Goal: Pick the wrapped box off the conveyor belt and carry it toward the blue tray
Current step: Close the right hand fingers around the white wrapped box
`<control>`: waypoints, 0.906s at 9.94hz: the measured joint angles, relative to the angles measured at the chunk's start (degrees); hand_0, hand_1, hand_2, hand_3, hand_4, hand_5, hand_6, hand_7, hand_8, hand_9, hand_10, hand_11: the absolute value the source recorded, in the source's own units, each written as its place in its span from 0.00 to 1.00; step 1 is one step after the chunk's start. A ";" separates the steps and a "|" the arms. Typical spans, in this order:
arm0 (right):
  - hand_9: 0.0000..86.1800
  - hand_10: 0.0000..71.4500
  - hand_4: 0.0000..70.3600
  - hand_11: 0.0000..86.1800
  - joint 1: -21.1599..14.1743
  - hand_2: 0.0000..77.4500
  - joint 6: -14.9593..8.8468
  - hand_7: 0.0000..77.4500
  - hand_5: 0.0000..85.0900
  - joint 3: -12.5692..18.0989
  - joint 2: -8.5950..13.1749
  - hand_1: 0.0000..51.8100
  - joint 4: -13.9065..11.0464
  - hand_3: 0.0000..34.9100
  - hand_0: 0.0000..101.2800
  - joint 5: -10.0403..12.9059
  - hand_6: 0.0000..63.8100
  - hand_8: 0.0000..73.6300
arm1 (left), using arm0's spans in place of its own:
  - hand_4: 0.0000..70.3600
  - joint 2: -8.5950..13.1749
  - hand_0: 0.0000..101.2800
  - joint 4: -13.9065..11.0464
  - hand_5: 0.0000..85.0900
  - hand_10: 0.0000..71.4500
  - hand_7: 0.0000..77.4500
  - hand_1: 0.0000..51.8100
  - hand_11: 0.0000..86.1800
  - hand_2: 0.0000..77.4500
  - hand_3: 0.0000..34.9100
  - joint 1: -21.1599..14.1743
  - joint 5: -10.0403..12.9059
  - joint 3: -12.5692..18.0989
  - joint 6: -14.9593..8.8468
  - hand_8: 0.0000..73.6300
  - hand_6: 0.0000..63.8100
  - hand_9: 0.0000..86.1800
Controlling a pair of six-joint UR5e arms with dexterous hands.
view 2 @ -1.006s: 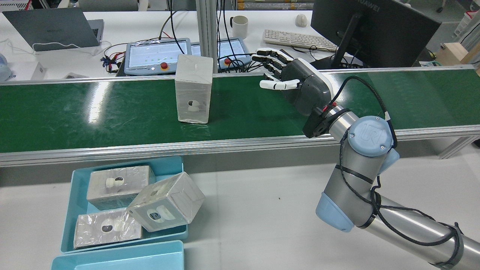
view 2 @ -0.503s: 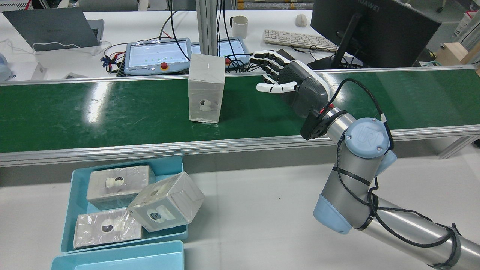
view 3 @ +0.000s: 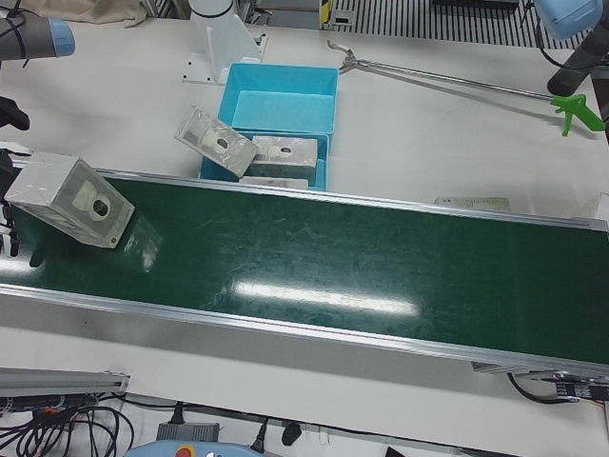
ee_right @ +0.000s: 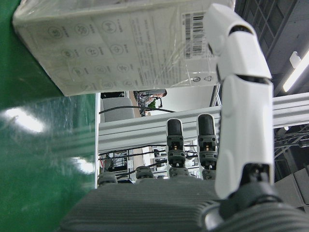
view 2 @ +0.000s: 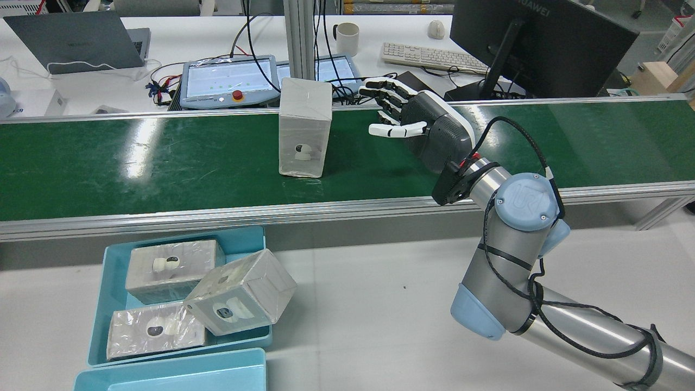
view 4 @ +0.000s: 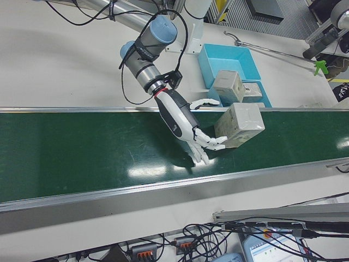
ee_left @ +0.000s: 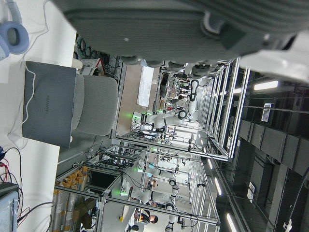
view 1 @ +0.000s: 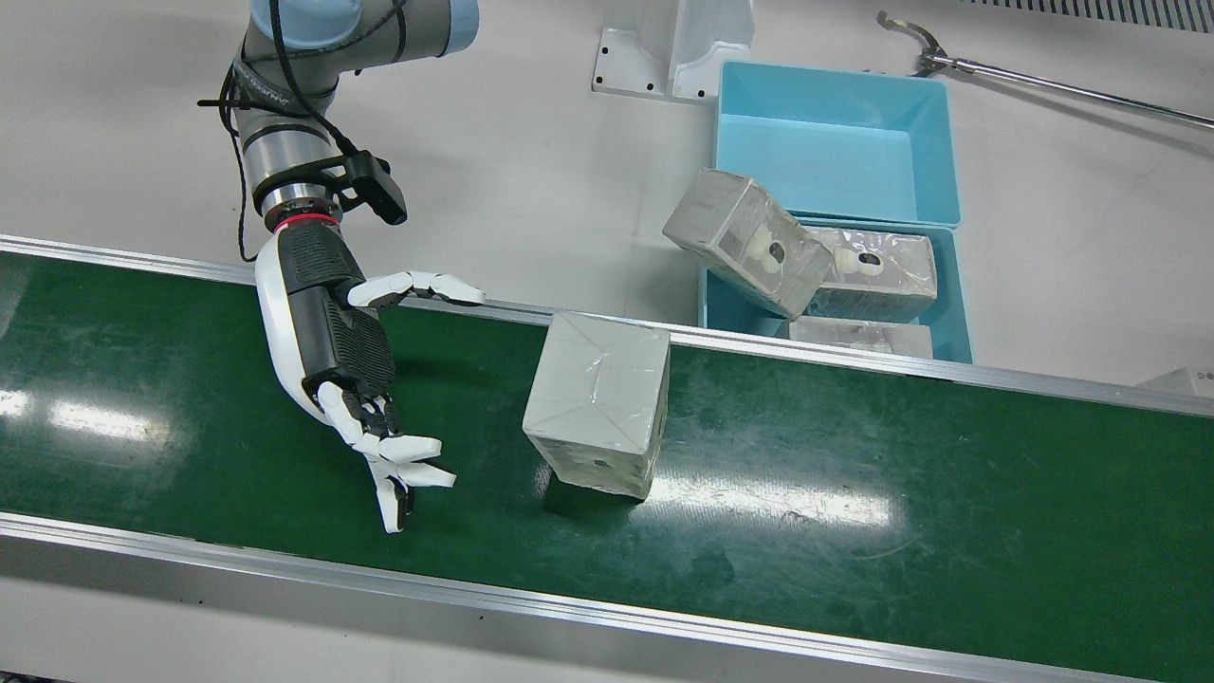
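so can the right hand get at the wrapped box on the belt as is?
Probably yes. The right hand is open beside the wrapped box, palm toward it, with only bare conveyor belt between them. The box stands upright, apart from the fingers, with nothing near it.

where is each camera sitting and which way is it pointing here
Front view: overhead, looking almost straight down on the conveyor belt; shows the right hand.
Rear view: high behind the robot, facing forward; shows the right arm.
Left-front view: operators' side, over the belt's left half; blue tray beyond.
Right-front view: operators' side; right hand beside the wrapped box.
Left hand view: sideways, facing the lab; the left hand's underside.
Right hand view: sideways, facing the wrapped box.
Front and rear views share box, hand, tray.
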 joint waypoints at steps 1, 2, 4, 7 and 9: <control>0.03 0.00 0.18 0.02 -0.16 0.28 -0.10 0.30 0.35 -0.07 0.35 0.35 0.00 0.46 0.48 0.00 0.07 0.00 | 0.00 0.00 0.00 0.00 0.01 0.01 0.01 0.00 0.00 0.01 0.00 0.00 0.00 0.00 0.00 0.01 0.00 0.00; 0.03 0.00 0.18 0.02 -0.41 0.28 -0.16 0.30 0.35 -0.09 0.63 0.35 -0.01 0.46 0.48 0.00 0.07 0.00 | 0.00 0.00 0.00 0.00 0.01 0.01 0.01 0.00 0.00 0.01 0.00 0.00 0.00 0.00 0.00 0.01 0.00 0.00; 0.03 0.00 0.19 0.02 -1.02 0.30 -0.54 0.30 0.35 -0.12 0.90 0.35 -0.01 0.43 0.48 0.08 0.07 0.00 | 0.00 0.00 0.00 0.00 0.01 0.00 0.01 0.00 0.00 0.01 0.00 0.00 0.00 0.00 0.00 0.01 0.00 0.00; 0.04 0.00 0.19 0.02 -2.92 0.30 -1.28 0.32 0.35 -0.23 1.39 0.35 -0.03 0.48 0.48 1.93 0.07 0.00 | 0.00 0.00 0.00 0.00 0.01 0.01 0.01 0.00 0.00 0.01 0.00 0.00 0.00 0.00 0.00 0.01 0.00 0.00; 0.04 0.00 0.20 0.02 -3.88 0.30 -1.96 0.32 0.35 -0.56 2.28 0.36 -0.07 0.48 0.48 3.52 0.07 0.00 | 0.00 0.00 0.00 0.00 0.01 0.01 0.01 0.00 0.00 0.01 0.00 0.00 0.00 0.00 0.00 0.01 0.00 0.00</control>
